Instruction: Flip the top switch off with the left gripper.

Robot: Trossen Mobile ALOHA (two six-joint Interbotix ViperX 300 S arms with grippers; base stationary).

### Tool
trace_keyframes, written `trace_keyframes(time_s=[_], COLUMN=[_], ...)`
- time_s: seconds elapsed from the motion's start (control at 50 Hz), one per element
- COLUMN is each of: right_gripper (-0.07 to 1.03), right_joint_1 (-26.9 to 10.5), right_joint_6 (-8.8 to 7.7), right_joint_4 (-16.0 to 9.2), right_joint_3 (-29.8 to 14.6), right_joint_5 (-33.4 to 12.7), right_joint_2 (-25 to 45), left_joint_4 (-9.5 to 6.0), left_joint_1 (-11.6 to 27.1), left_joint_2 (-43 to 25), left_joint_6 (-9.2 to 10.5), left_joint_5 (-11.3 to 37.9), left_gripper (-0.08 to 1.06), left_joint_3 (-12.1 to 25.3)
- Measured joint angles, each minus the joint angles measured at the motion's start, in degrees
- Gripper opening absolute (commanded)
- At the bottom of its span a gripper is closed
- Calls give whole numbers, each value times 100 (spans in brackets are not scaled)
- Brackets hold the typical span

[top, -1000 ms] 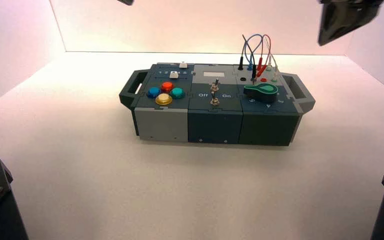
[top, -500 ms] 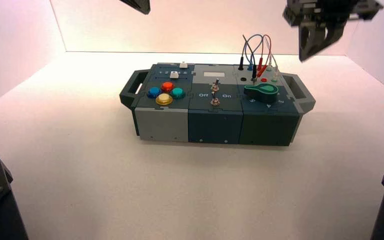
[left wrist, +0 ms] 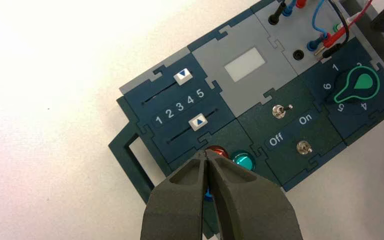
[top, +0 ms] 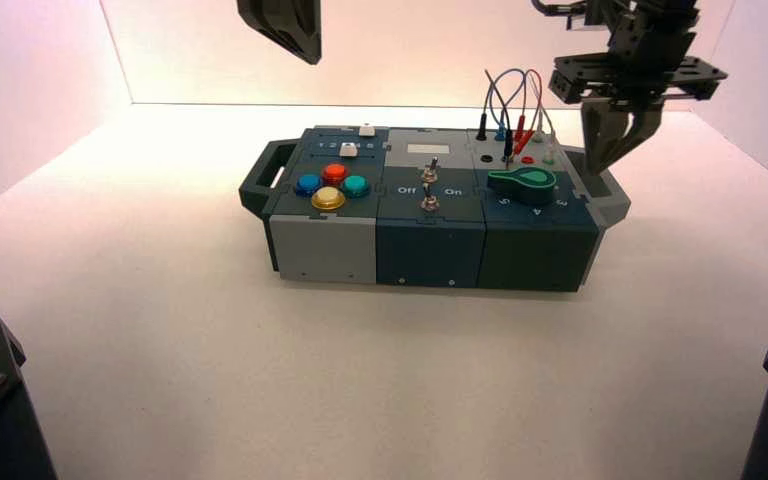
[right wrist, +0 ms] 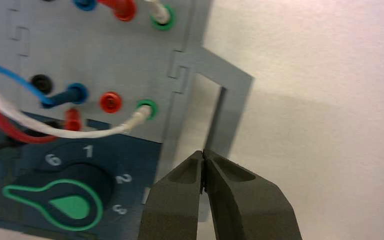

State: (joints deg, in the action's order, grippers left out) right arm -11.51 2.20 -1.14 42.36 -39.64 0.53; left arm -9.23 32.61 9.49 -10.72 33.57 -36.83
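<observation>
Left gripper, fingers pressed together, hangs above the box's left part; right gripper, also closed, by the right handle.
Pale table, pale walls; top switch, mid-box, leans toward "On", beside "Off".

Box's switch panel says "Off" and "On", slider panel has 1 2 3 4 5, knob panel shows 1, 2, 3, 6.

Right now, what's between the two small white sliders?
A row of white numbers, 1 to 5, on blue panel. The left wrist view shows it.
</observation>
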Motion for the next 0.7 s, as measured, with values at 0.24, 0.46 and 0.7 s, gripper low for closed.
trace_keyframes(time_s=[0.24, 0.46, 0.7], right_gripper=[-2, -2, -2], right_joint_1=[0, 0, 0], right_joint_6=[-88, -97, -97], right_joint_4=[-176, -202, -211], right_joint_3=[-44, -79, -176], right_joint_5=[0, -35, -149], right_joint_2=[114, 422, 510], left_joint_4=[-18, -18, -18], left_joint_1=[18, 18, 404], left_joint_2=[-88, -211, -782], left_joint_6=[0, 9, 0], left_joint_5=[0, 0, 18], left_gripper=[-3, -3, -3], left_joint_3=[70, 149, 448])
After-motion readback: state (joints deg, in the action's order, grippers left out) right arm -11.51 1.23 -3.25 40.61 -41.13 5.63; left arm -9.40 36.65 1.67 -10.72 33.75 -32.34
